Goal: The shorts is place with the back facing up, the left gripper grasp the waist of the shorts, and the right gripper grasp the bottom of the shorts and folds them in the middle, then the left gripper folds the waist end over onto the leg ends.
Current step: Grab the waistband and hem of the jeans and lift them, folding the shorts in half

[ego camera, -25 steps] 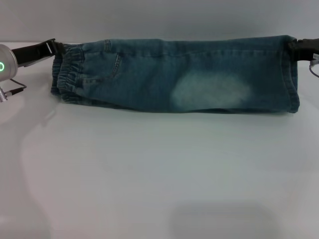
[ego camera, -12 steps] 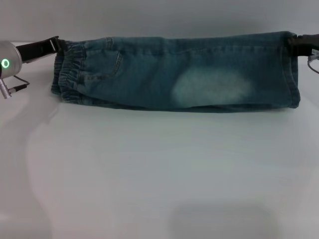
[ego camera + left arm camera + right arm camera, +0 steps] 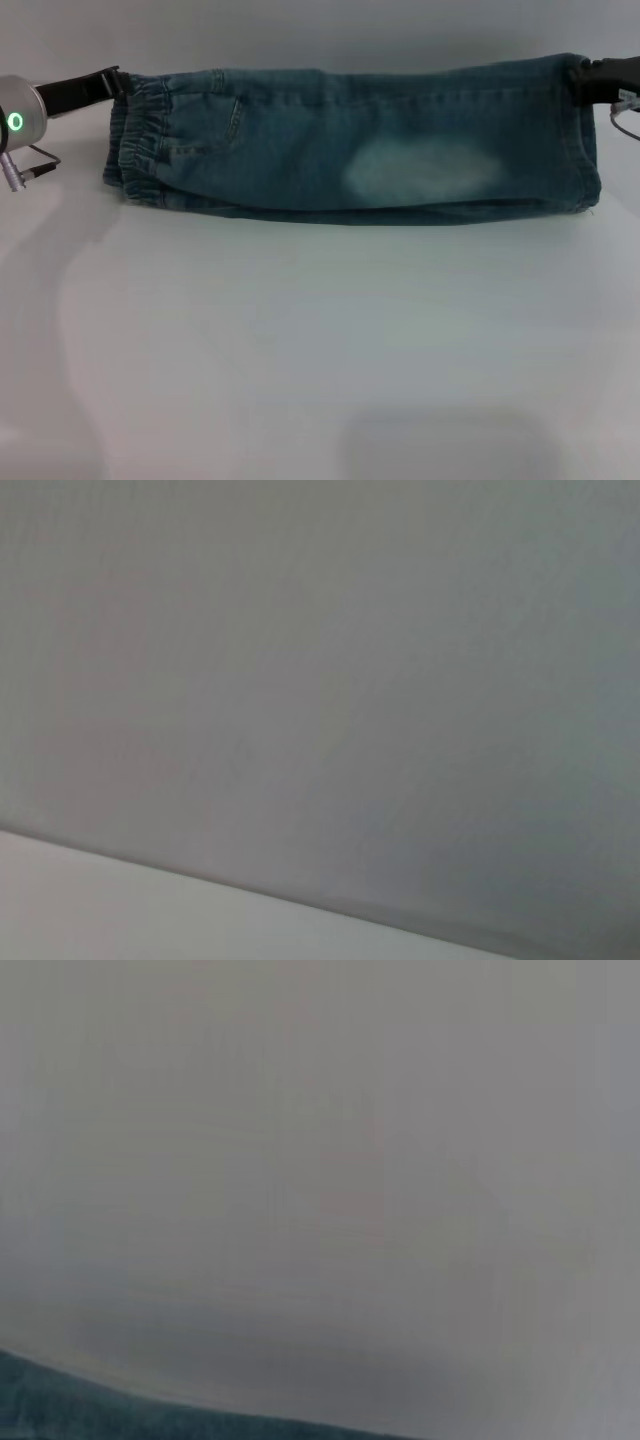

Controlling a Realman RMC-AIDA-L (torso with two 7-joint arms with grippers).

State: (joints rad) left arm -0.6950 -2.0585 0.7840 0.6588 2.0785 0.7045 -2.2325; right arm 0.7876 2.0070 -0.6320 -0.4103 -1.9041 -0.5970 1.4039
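Blue denim shorts (image 3: pixel 360 140) with a pale faded patch stretch across the far side of the white table (image 3: pixel 320 340), folded lengthwise into a long band. The elastic waist (image 3: pixel 135 140) is at the left end, the leg hems (image 3: pixel 580 135) at the right. My left gripper (image 3: pixel 118 80) is shut on the upper corner of the waist. At the far right my right gripper (image 3: pixel 582 82) is shut on the upper corner of the leg end. A strip of denim (image 3: pixel 60 1410) shows at one edge of the right wrist view. The left wrist view shows only plain surface.
A grey wall (image 3: pixel 320 30) rises right behind the shorts. The left arm's silver wrist with a green light (image 3: pixel 15 122) and cables sits at the left edge. The near table is bare white surface.
Both grippers have carried the upper edge of the shorts slightly up and away toward the back; the lower fold edge has stayed in place.
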